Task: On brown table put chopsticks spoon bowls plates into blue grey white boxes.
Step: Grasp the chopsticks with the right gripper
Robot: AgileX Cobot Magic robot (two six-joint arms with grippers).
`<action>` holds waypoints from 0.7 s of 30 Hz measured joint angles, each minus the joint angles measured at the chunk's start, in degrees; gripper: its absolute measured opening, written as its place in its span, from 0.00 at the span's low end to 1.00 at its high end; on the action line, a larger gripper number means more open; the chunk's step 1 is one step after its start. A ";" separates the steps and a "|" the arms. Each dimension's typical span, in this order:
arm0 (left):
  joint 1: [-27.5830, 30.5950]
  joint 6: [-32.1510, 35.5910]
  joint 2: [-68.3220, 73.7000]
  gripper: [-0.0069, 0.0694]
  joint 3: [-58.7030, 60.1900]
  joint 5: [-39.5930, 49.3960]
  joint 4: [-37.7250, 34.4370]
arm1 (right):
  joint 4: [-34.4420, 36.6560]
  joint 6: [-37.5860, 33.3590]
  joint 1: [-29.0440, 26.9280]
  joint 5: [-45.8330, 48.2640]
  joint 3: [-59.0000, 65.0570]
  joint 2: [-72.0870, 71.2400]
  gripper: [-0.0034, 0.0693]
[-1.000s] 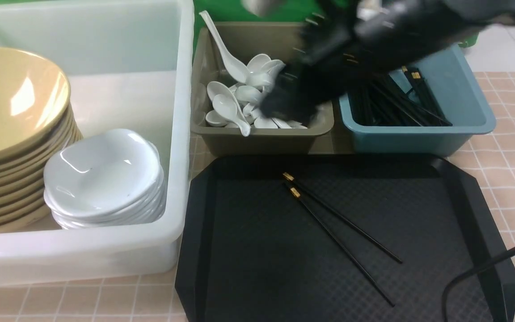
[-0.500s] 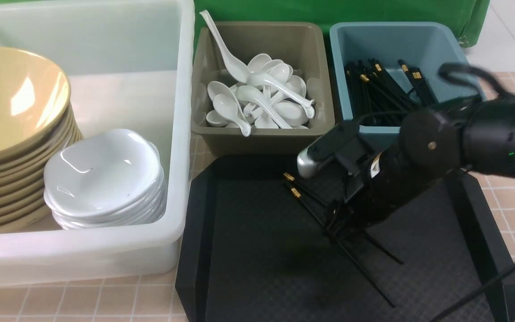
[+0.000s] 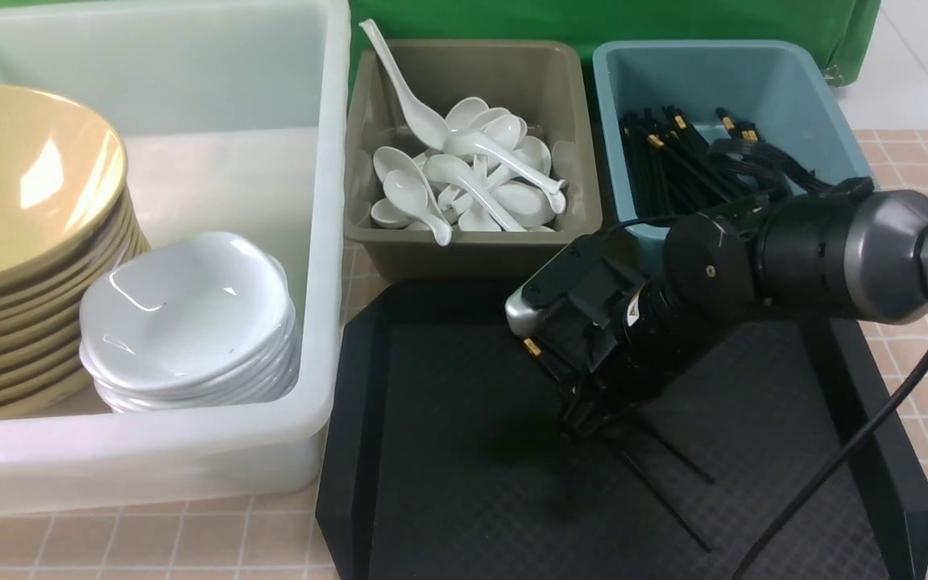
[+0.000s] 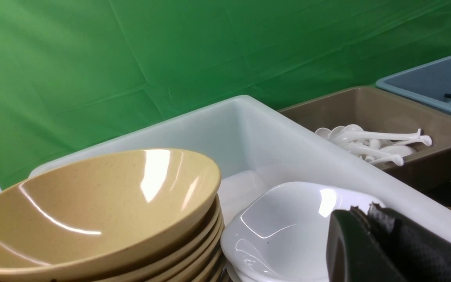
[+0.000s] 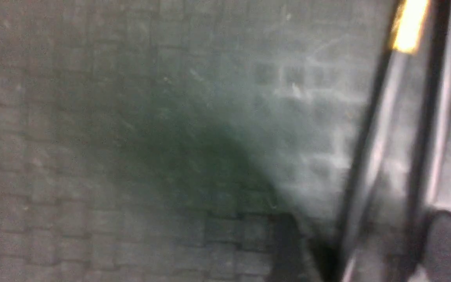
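Two black chopsticks [image 3: 673, 506] with gold bands lie on the black tray [image 3: 448, 483]. My right gripper [image 3: 585, 423] is down on them, open, and the right wrist view shows the chopsticks [image 5: 374, 156] running between its fingers. The blue box [image 3: 851, 161] holds several chopsticks. White spoons [image 3: 472, 169] fill the grey box [image 3: 472, 250]. In the white box [image 3: 150, 467] stand stacked tan bowls [image 3: 21, 185] and white plates [image 3: 182, 306]. My left gripper [image 4: 366, 213] is shut and empty beside the plates [image 4: 284, 227].
The black tray sits on the brown tiled table [image 3: 150, 540] in front of the grey and blue boxes. The right arm's cable [image 3: 851, 451] hangs over the tray's right side. A green cloth [image 4: 170, 58] backs the scene.
The right arm swung from above the grey box down onto the tray. It has since shifted a little left and lower over the chopsticks.
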 joint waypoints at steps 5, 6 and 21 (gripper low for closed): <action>0.00 0.00 0.00 0.10 0.00 0.00 0.00 | 0.09 0.41 1.43 0.47 -0.29 0.04 0.26; 0.00 -0.05 0.00 0.10 0.00 0.00 0.00 | -0.12 0.41 1.87 1.07 -1.10 0.19 0.22; 0.00 -0.11 0.00 0.10 0.00 0.00 0.00 | 0.34 0.41 5.44 6.41 -2.89 -5.55 0.10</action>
